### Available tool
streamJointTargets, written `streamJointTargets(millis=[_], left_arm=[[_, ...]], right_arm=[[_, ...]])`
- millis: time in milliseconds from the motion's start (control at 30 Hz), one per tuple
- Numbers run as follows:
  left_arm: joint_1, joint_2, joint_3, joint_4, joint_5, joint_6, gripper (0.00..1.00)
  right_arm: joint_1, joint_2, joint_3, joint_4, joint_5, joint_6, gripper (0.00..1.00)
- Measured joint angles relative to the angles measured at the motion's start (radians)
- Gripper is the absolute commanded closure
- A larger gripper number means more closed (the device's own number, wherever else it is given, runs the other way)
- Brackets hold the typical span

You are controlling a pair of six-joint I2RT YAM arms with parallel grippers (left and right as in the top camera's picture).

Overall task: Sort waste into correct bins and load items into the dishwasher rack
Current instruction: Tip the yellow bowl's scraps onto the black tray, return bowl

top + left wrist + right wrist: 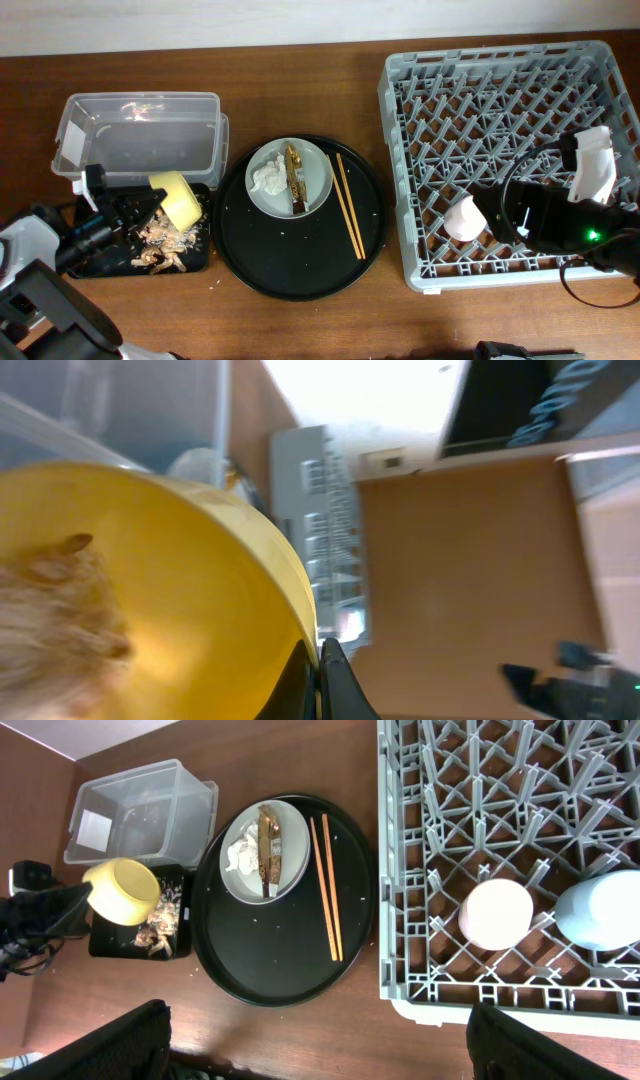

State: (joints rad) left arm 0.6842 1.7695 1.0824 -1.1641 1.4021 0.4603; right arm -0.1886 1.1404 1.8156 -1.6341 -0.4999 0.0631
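Yellow bowl (180,200), clamped in the left gripper (152,204), tilts over scraps (160,250) in the shallow black tray (100,265), left of the rack (400,150). Right gripper (320,1045): fully spread, empty.

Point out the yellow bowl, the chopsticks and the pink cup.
yellow bowl (183,205): overhead view, on its outer wall.
chopsticks (349,205): overhead view, halfway along the pair.
pink cup (497,913): right wrist view, middle of its top face.

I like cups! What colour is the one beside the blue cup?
Pink. The cup shows best in the right wrist view.
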Motion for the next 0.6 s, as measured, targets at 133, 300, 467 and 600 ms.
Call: streamJointTargets(millis=[133, 300, 467, 600], left_arm=[[0.010, 0.008, 0.000, -0.021, 0.060, 0.059, 1.00], [0.028, 0.039, 0.002, -0.119, 0.113, 0.083, 1.00], [0.024, 0.042, 0.004, -0.290, 0.046, 0.226, 1.00], [-0.218, -0.140, 0.005, -0.320, -0.177, 0.217, 1.00]], right_arm=[[0.000, 0.000, 0.000, 0.003, 0.000, 0.000, 0.05], [0.000, 0.001, 0.000, 0.007, 0.000, 0.000, 0.06], [0.000, 0.002, 0.000, 0.002, 0.000, 0.000, 0.06], [0.000, 0.002, 0.000, 0.000, 0.000, 0.000, 0.05]])
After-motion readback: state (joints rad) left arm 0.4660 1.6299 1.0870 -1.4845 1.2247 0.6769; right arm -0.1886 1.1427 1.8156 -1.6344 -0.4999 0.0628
